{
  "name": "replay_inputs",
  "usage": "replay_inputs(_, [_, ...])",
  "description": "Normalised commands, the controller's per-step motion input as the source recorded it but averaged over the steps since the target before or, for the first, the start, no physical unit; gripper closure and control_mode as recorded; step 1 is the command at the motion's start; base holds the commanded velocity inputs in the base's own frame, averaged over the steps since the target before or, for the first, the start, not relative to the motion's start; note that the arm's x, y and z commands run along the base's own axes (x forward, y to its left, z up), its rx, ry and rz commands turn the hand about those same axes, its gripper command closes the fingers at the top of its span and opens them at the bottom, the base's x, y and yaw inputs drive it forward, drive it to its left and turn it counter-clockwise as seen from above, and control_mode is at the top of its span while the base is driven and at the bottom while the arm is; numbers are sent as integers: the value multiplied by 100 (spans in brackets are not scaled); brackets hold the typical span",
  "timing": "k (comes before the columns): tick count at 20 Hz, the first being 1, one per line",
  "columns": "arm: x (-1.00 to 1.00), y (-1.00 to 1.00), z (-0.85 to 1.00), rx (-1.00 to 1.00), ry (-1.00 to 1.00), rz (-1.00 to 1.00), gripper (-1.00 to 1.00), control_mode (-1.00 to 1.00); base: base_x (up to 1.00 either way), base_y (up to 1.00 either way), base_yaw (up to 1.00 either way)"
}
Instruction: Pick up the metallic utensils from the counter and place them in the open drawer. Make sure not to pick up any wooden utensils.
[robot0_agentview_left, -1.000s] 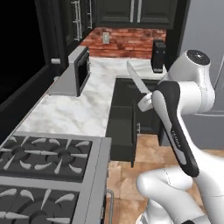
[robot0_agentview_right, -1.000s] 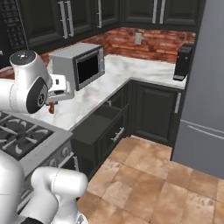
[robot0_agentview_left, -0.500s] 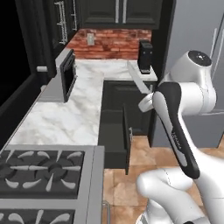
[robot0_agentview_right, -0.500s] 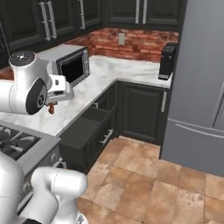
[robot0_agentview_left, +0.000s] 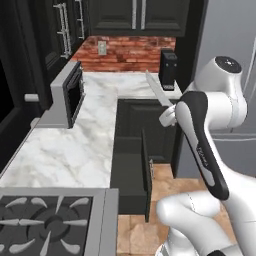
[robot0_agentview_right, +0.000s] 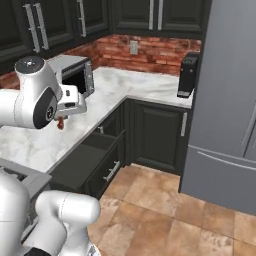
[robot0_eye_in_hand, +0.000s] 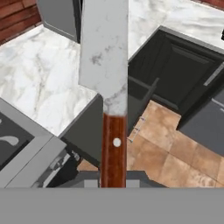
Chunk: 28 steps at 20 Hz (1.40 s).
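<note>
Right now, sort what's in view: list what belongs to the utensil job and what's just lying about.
Job:
- knife, held in the end effector
- open drawer
- counter

Lying about:
- microwave
- black coffee maker
- stove
- fridge

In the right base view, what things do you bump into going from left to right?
Gripper holding the knife → microwave → open drawer → wall outlet → black coffee machine → grey fridge.
</note>
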Motion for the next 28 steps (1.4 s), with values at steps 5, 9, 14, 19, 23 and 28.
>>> replay_inputs(5, [0, 0, 0, 0, 0, 0, 100, 100, -43, 60, -11])
replay_inputs(9, [0, 0, 0, 0, 0, 0, 100, 100, 24, 83, -17])
replay_inputs(14, [0, 0, 0, 0, 0, 0, 100, 100, 60, 21, 0])
replay_inputs(19, [0, 0, 0, 0, 0, 0, 100, 100, 10, 11, 10])
replay_inputs(23, [17, 1, -7, 6, 0, 3, 100, -100, 11, 8, 4])
replay_inputs(28, [30, 1, -32, 17, 1, 4, 100, -100, 0, 0, 0])
